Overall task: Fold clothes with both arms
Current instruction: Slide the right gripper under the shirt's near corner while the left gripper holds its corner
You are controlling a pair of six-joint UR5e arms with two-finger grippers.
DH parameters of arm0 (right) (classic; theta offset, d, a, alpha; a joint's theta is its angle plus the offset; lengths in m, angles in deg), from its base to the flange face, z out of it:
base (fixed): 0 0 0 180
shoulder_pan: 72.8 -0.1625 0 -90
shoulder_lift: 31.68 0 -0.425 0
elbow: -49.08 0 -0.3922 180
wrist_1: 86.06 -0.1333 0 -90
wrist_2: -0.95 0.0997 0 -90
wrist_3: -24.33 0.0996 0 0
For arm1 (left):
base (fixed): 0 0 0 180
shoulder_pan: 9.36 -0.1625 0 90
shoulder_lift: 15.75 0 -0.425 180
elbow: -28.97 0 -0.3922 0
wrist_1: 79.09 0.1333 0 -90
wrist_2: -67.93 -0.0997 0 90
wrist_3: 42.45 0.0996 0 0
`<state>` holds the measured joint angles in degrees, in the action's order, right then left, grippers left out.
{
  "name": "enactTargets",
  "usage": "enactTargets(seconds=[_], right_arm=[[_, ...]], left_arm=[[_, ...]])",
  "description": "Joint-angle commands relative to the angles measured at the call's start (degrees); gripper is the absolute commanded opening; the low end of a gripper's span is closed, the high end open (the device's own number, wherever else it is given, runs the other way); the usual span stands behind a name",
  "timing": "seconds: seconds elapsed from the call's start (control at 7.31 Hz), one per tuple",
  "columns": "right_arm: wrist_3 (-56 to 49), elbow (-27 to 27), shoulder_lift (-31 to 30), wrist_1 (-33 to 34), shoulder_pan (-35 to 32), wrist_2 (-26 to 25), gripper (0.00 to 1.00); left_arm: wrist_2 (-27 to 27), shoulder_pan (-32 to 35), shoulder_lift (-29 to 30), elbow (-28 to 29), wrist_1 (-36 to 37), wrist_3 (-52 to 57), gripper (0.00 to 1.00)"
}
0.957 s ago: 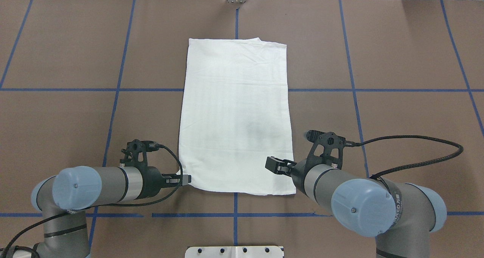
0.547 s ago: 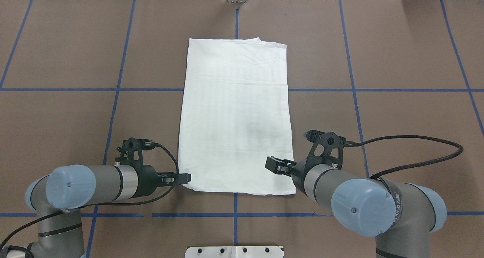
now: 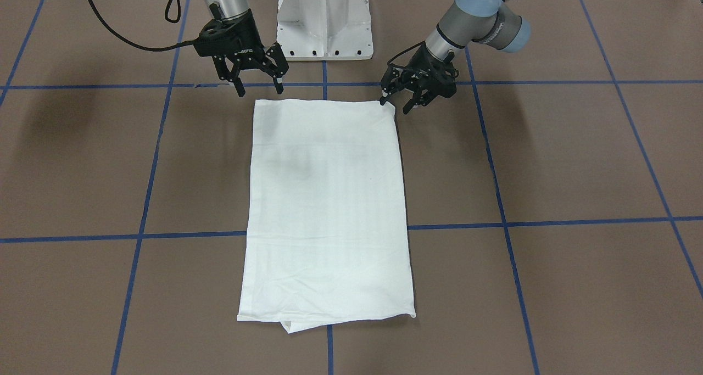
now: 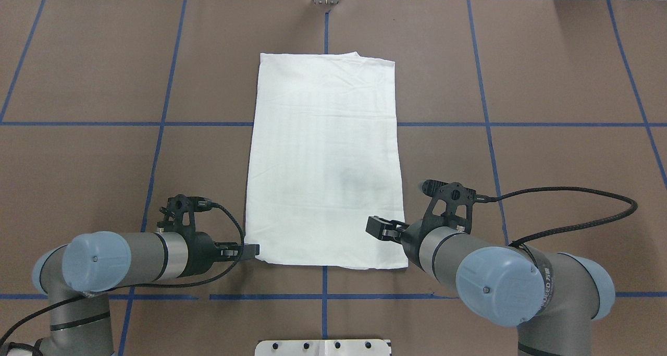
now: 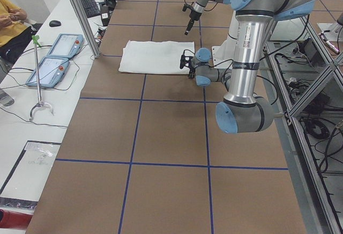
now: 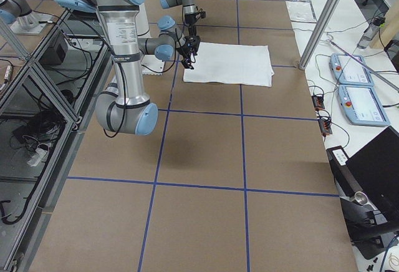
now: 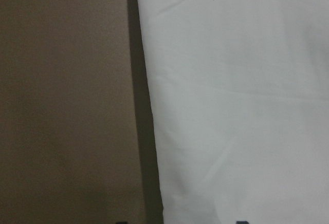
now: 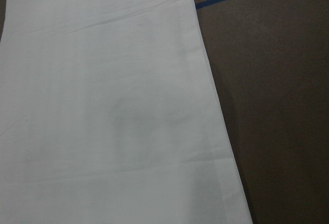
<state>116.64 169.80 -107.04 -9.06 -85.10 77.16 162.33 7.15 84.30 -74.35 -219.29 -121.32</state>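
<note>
The clothes (image 4: 325,158) are one white shirt folded into a long rectangle, lying flat mid-table, also seen in the front view (image 3: 327,210). My left gripper (image 3: 396,104) is open and low at the shirt's near left corner, one fingertip touching the cloth edge; overhead it is the left gripper (image 4: 250,250). My right gripper (image 3: 260,89) is open, hovering at the near right corner; overhead the right gripper (image 4: 378,228) sits over the cloth. Both wrist views show white shirt (image 7: 241,100) (image 8: 108,111) beside brown table.
The white pedestal (image 3: 324,23) stands at the robot's side of the brown table, which is crossed by blue tape lines (image 4: 156,123). Teach pendants (image 5: 53,57) lie on a side bench, where a person (image 5: 10,14) sits. An aluminium post (image 6: 318,29) rises by the far edge.
My left arm has drawn back a little toward the robot's left, so its gripper now sits just off the shirt's corner. The right arm and the shirt have not moved.
</note>
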Motion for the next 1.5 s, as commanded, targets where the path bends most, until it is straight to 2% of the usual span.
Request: enactTargets(seconds=[0.0, 0.14, 0.27, 0.41, 0.55, 0.68, 0.82, 1.09, 1.23, 1.37], right_arm=[[-0.02, -0.05, 0.04, 0.00, 0.00, 0.07, 1.00], [-0.02, -0.05, 0.04, 0.00, 0.09, 0.07, 1.00], [-0.02, -0.05, 0.04, 0.00, 0.09, -0.02, 1.00], [-0.02, -0.05, 0.04, 0.00, 0.09, -0.02, 1.00], [-0.02, -0.13, 0.04, 0.00, 0.09, -0.02, 1.00], [0.15, -0.22, -0.05, 0.09, 0.09, -0.10, 1.00], [4.16, -0.66, 0.04, 0.18, 0.18, -0.11, 1.00], [20.90, -3.29, 1.00, 0.18, 2.53, -0.02, 0.93], [25.94, -4.78, 1.35, 0.52, 3.94, -0.02, 0.90], [28.52, -8.53, 4.23, 0.88, 4.13, -0.02, 0.89]], left_arm=[[-0.01, -0.24, 1.19, 0.57, 0.01, 0.03, 0.68], [-0.01, -0.24, 1.19, 0.92, 0.01, 0.03, 0.67], [-0.01, -0.16, 2.15, 1.79, 0.01, -0.05, 0.60], [-0.01, -0.16, 3.03, 2.32, 0.01, -0.14, 0.45], [-0.01, -0.16, 3.13, 2.24, 0.01, -0.23, 0.14], [-0.01, -0.07, 3.04, 1.98, 0.01, -0.23, 0.00], [-0.01, 0.11, 2.95, 1.72, 0.01, -0.14, 0.00], [-0.10, 0.28, 2.95, 1.36, 0.01, -0.23, 0.00], [-0.19, 0.28, 2.95, 1.36, 0.01, -0.23, 0.00], [-0.19, 0.28, 2.95, 1.36, 0.01, -0.23, 0.00]])
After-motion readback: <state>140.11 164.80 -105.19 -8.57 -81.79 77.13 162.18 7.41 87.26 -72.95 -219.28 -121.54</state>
